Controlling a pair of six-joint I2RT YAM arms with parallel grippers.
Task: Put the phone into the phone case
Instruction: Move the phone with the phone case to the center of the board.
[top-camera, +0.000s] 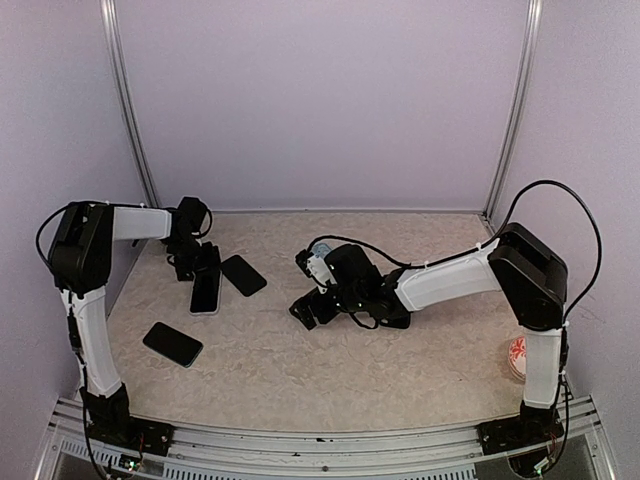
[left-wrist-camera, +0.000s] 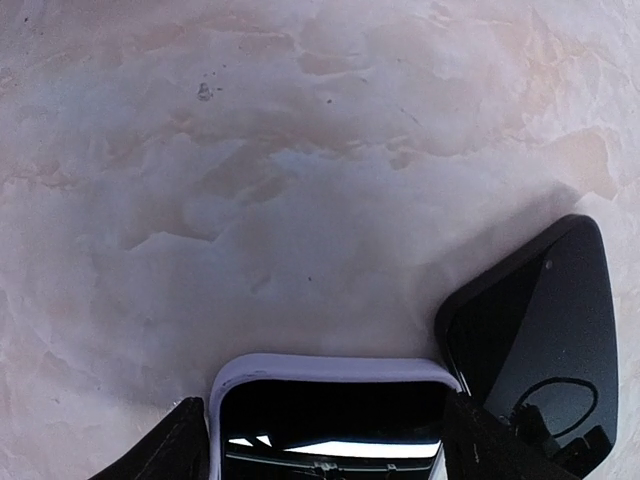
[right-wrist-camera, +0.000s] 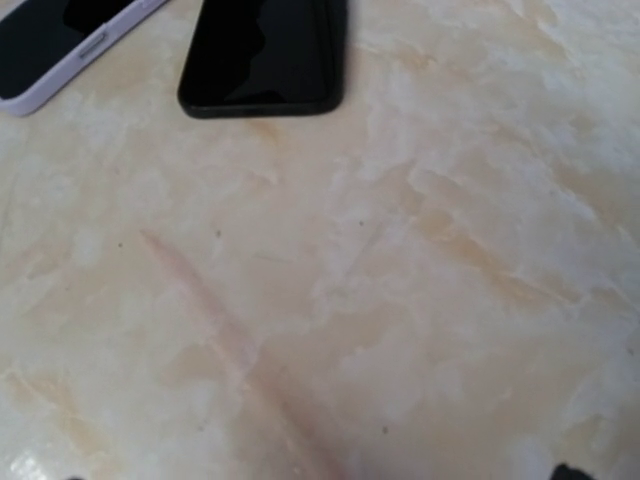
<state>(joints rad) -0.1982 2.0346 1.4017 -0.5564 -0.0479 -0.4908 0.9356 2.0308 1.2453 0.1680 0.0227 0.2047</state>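
We find the lavender soft-rimmed phone case lying flat toward the far-left corner of the beige marbled table. The black glass-fronted phone shows inside its rim. From the left wrist view it looks seated, though we cannot say whether every corner has snapped home.

The left gripper straddles the case, its fingers spread around the two long sides. The right gripper hangs low over the middle of the table, fingers spread wide and holding nothing.

We judge the phone light, rigid and slick on its glass face, and a scratch or a drop would hurt it. The case should flex at the rim and give more friction. The long edges are therefore the place to grip, while pressing belongs on the corners rather than mid-screen.

A second glossy black slab lies just beside the case on its right. A dark phone with a teal edge sits nearer us along the left edge, well apart. A small red-and-white round object rests by the near-right corner.

Pale lilac walls close in the far edge and both sides, so there is little room behind the case.
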